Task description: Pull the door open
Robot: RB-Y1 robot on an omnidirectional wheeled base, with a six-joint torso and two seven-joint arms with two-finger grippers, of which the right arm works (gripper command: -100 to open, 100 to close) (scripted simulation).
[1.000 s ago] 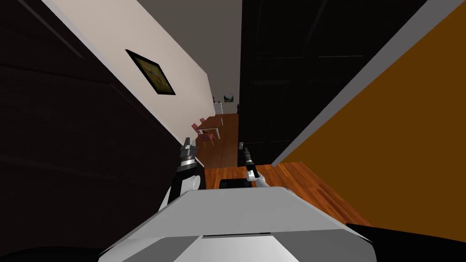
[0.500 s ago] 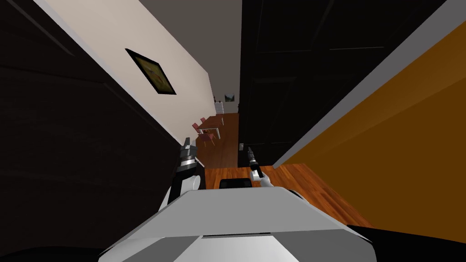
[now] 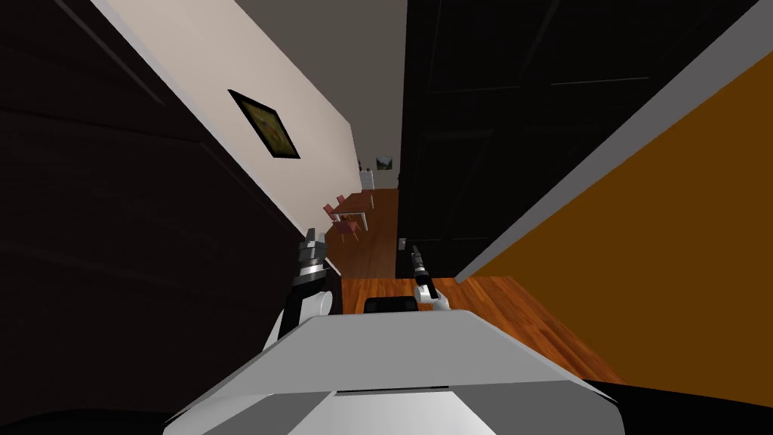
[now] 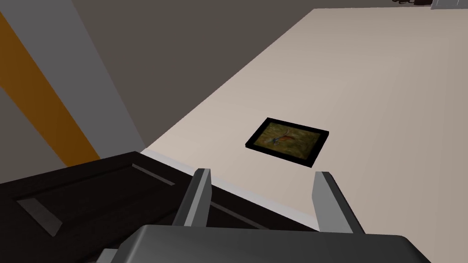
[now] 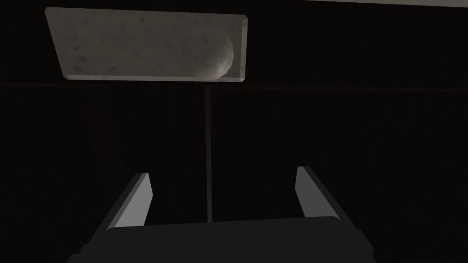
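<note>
Right gripper (image 5: 222, 173), jaws wide, faces the dark door (image 5: 343, 137) — grey handle (image 5: 146, 45) ahead, apart, long axis running jaw-to-jaw; left gripper (image 4: 261, 172) wide too.

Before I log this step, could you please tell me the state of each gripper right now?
Left gripper: open, holding nothing.
Right gripper: open, holding nothing, not touching the grey rectangular handle plate on the black panelled door.

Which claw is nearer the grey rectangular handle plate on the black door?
Right. The right claw points at the grey rectangular handle plate, not touching; the left claw hangs beside the other dark door, farther off.
</note>
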